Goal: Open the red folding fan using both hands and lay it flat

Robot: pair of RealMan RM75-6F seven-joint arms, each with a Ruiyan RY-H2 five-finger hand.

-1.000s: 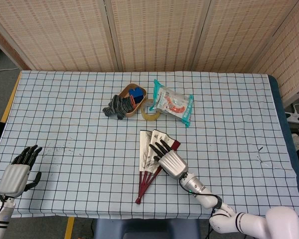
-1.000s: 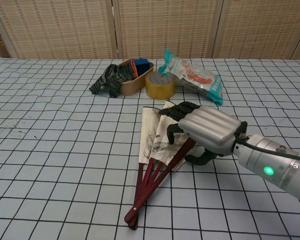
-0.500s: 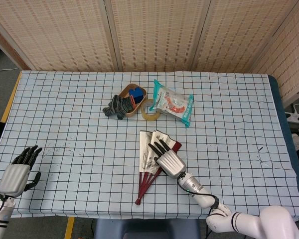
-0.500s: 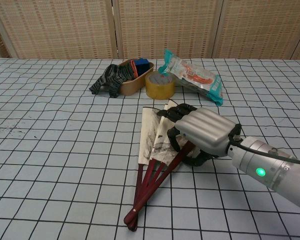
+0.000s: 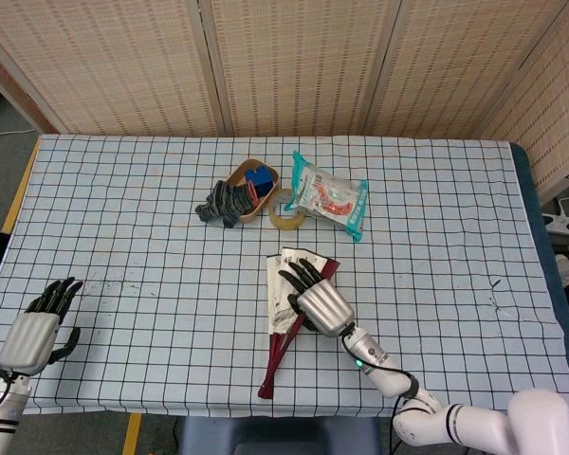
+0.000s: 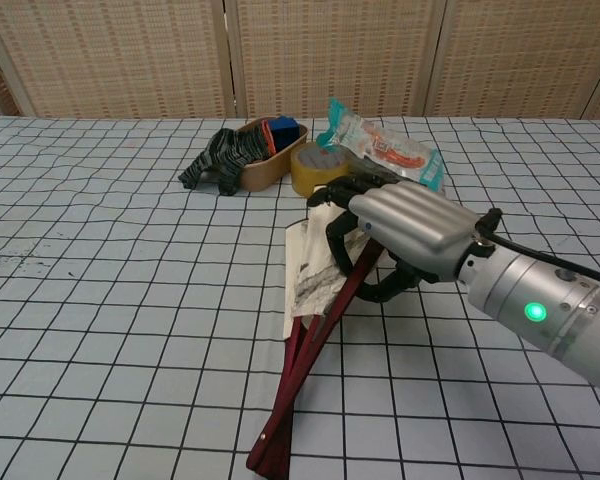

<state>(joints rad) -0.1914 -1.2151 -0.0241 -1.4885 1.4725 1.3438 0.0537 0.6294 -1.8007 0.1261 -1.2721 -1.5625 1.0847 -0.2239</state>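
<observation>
The right hand (image 6: 405,232) is now gripping and tilting up the red-ribbed paper folding fan (image 6: 315,300) at table centre — narrower than before, so opening is regressing; the left hand (image 5: 33,332) is idling open.

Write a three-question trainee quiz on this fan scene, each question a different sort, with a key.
1. True or false: the left hand is touching the red folding fan.
2. Multiple choice: what lies closest beside the roll of tape? A) the snack packet B) a mug C) a pair of scissors
3. Fill in: the right hand grips the fan while the fan's pivot end points toward the ____ edge of the table.

Key: 1 false, since the left hand is apart at the table's near left corner, holding nothing. 2 A. 3 near (the robot's side).
</observation>
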